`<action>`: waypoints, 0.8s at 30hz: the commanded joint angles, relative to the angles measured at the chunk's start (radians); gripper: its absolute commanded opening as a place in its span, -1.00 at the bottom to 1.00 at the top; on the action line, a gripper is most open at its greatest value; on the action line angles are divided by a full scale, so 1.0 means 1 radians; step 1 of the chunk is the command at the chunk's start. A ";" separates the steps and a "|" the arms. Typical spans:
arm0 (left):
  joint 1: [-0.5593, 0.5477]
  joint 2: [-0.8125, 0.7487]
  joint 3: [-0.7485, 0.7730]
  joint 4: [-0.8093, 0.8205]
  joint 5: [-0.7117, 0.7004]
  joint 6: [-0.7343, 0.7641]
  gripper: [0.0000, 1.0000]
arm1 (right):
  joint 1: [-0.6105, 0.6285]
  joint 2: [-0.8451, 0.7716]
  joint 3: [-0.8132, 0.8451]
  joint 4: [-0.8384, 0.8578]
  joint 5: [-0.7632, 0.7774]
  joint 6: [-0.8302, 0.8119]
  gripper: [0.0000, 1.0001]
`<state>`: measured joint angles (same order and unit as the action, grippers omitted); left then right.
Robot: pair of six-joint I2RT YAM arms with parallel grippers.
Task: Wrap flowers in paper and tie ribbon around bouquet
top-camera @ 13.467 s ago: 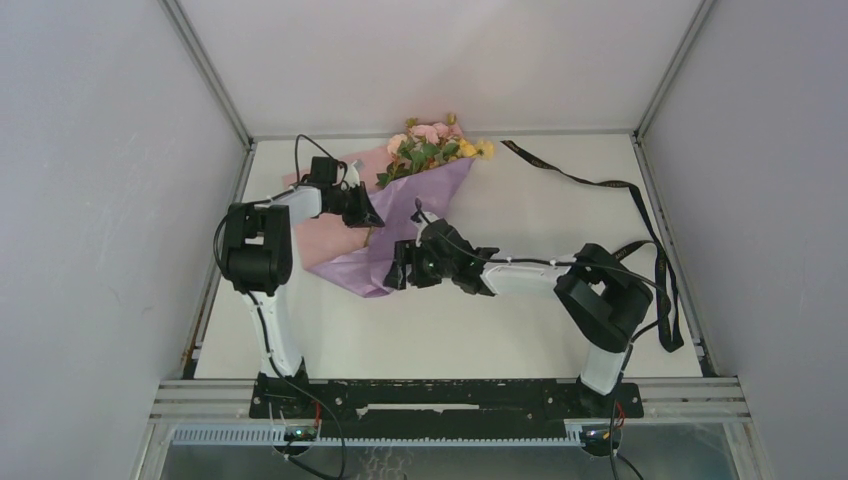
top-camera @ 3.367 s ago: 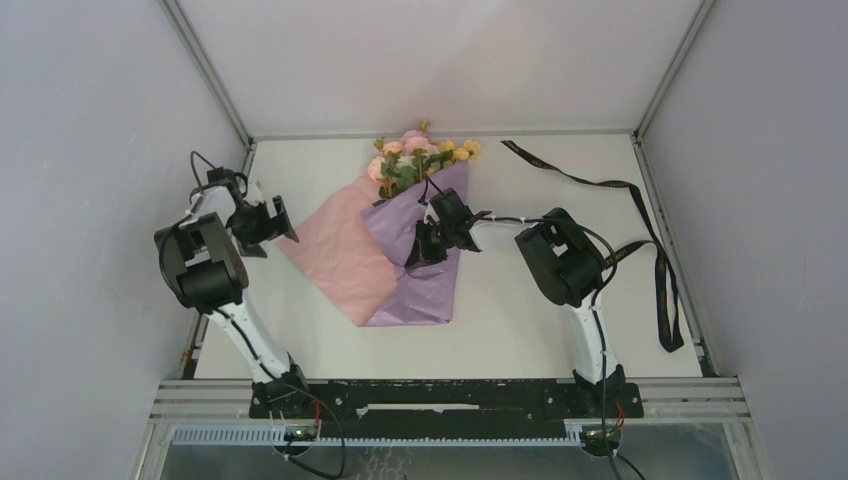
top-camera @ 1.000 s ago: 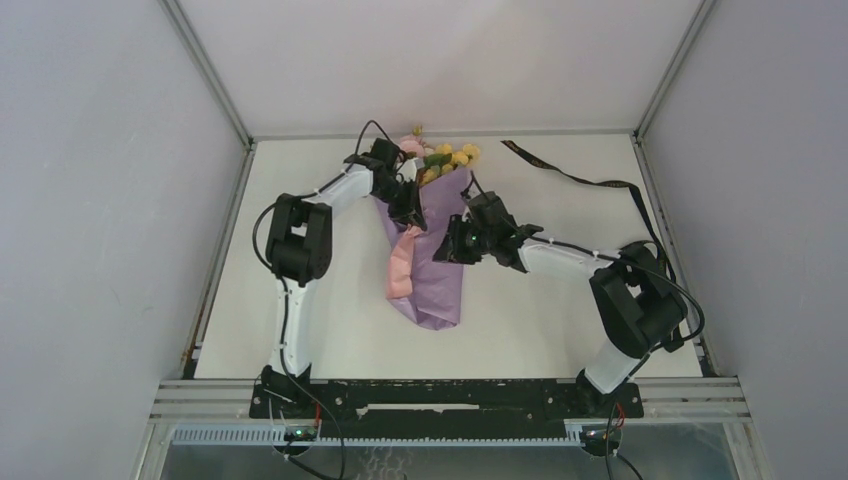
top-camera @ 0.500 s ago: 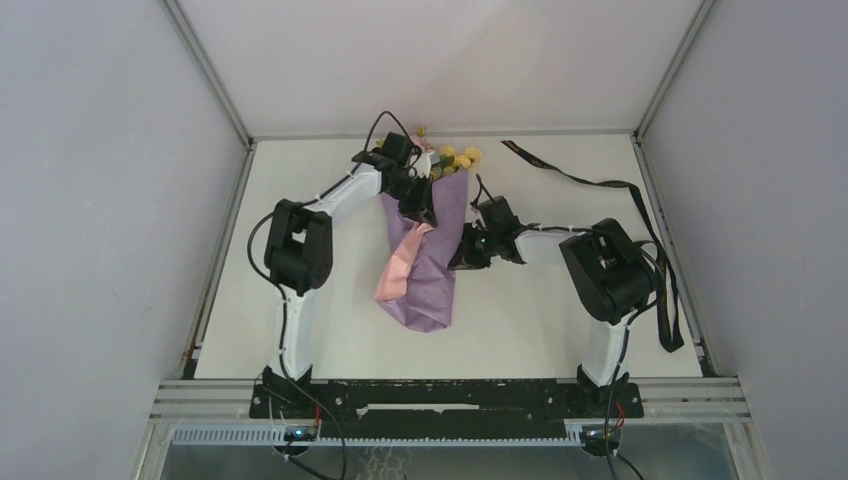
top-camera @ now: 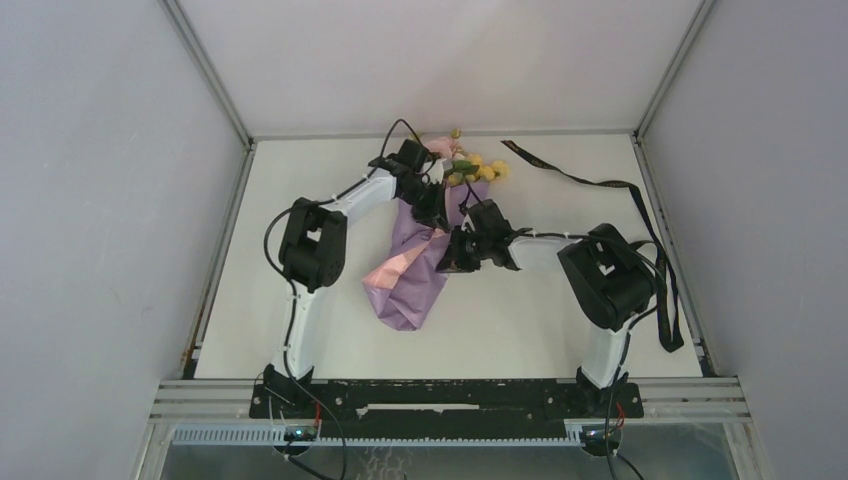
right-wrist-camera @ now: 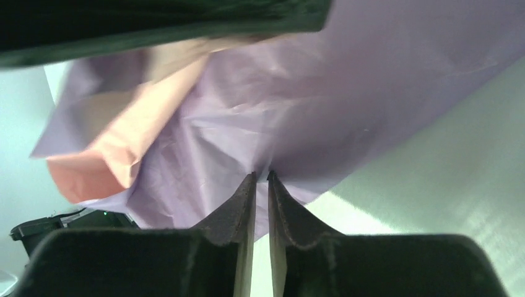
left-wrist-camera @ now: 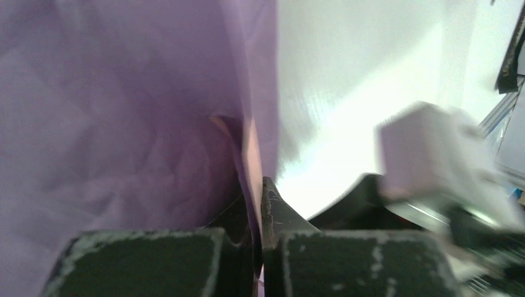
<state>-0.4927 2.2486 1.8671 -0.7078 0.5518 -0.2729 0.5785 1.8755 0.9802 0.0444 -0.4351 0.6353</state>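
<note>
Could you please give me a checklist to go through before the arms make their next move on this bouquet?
1. Grip of the left end effector: ok, shut on an edge of the paper.
2. Grip of the right end effector: cannot tell; nearly closed at a paper fold, with a narrow gap showing.
3. Wrap closed: not ok, a pink flap sticks out loose at the side.
4. Wide end shows the flowers: ok.
5. Tying of the ribbon: not ok, it lies on the table, apart from the paper.
</note>
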 commanded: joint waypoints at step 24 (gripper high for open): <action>-0.004 0.039 -0.012 0.082 -0.033 -0.078 -0.90 | 0.007 -0.103 0.046 0.168 0.148 0.211 0.19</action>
<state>-0.4915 2.3211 1.8660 -0.6590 0.5289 -0.3412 0.5808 1.7535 0.9615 0.1482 -0.2714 0.8219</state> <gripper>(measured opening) 0.047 0.597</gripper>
